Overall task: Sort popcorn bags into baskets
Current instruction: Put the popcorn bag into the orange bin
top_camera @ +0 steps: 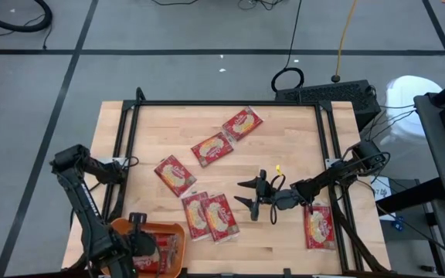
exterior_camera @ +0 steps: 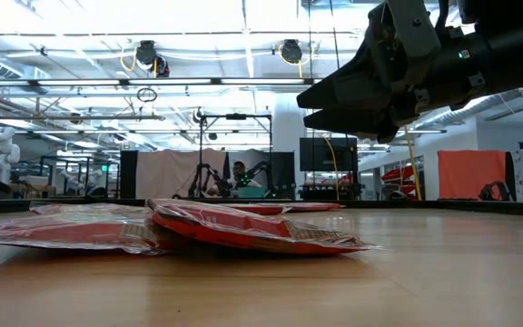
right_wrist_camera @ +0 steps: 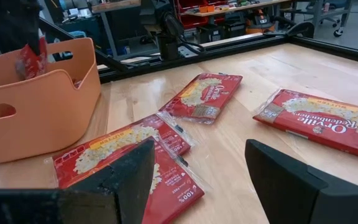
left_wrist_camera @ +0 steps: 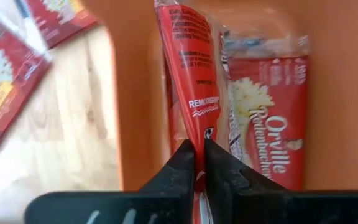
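Observation:
The orange basket (top_camera: 173, 230) stands at the table's near left corner; at least one red popcorn bag (left_wrist_camera: 267, 124) lies flat in it. My left gripper (top_camera: 140, 245) is over the basket, shut on another bag (left_wrist_camera: 188, 68). Loose bags lie flat on the wood: two far ones (top_camera: 242, 123) (top_camera: 212, 149), one mid-left (top_camera: 175, 176), two overlapping side by side (top_camera: 208, 216), one at the right (top_camera: 318, 226). My right gripper (top_camera: 252, 194) hovers open above the table's middle, fingers pointing left toward the pair (right_wrist_camera: 129, 163), touching nothing. My left gripper pinches a popcorn bag by one end (left_wrist_camera: 197, 134) between its two fingers (left_wrist_camera: 180, 163), coming from above and pointing down into the basket. The bag hangs edge-on below the fingers, inside the basket's walls beside the flat bag; the right wrist view shows its top (right_wrist_camera: 32, 59) above the rim.
A black metal frame (top_camera: 222, 103) borders the table's far, left and right sides. A small yellow bit (top_camera: 277, 167) is fixed on the right gripper's cable. Bare wood shows between the pair of bags and the right-hand bag. Beyond the table, a person sits far off in the room (exterior_camera: 238, 175).

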Tool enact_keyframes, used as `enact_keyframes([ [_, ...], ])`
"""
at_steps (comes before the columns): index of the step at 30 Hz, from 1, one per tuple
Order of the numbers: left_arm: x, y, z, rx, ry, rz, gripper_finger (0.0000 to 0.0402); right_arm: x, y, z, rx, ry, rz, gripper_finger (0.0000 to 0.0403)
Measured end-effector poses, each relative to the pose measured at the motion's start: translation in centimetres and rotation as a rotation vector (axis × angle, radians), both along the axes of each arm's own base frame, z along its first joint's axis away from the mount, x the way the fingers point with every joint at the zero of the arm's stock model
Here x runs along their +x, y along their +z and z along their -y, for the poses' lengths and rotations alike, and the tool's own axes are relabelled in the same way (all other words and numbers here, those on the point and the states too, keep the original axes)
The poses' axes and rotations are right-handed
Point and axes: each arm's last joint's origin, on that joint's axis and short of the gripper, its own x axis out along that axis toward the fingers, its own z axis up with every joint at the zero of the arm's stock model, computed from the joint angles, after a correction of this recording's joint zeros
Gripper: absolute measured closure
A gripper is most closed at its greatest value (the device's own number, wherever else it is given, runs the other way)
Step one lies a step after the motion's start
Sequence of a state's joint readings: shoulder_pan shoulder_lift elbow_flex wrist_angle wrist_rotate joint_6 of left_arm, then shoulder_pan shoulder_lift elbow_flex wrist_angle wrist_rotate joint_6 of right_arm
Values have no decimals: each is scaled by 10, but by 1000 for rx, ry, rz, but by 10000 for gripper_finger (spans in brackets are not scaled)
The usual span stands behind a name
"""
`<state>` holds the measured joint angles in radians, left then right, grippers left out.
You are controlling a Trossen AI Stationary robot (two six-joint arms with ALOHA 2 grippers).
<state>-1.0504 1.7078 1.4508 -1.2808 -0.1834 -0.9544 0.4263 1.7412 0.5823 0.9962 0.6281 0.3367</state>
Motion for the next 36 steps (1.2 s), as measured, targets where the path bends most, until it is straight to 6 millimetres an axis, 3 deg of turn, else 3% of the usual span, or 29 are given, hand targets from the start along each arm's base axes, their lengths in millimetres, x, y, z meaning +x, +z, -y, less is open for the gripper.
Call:
enact_keyframes([
  [4, -5, 4, -8, 51, 24, -33, 368, 0, 0, 0, 0, 0, -1, 161],
  [10, -8, 8, -15, 90, 27, -45, 390, 0, -1, 0, -4, -2, -8, 161],
  [20, 0, 8, -1, -36, -30, 49, 330, 1, -1, 2, -2, -13, -6, 161],
  [28, -1, 10, 11, -127, -63, 98, 324, 1, -1, 4, 0, -19, -5, 161],
  [36, -2, 9, 10, -93, -39, 152, 323, 1, -1, 4, 14, -22, -2, 161],
])
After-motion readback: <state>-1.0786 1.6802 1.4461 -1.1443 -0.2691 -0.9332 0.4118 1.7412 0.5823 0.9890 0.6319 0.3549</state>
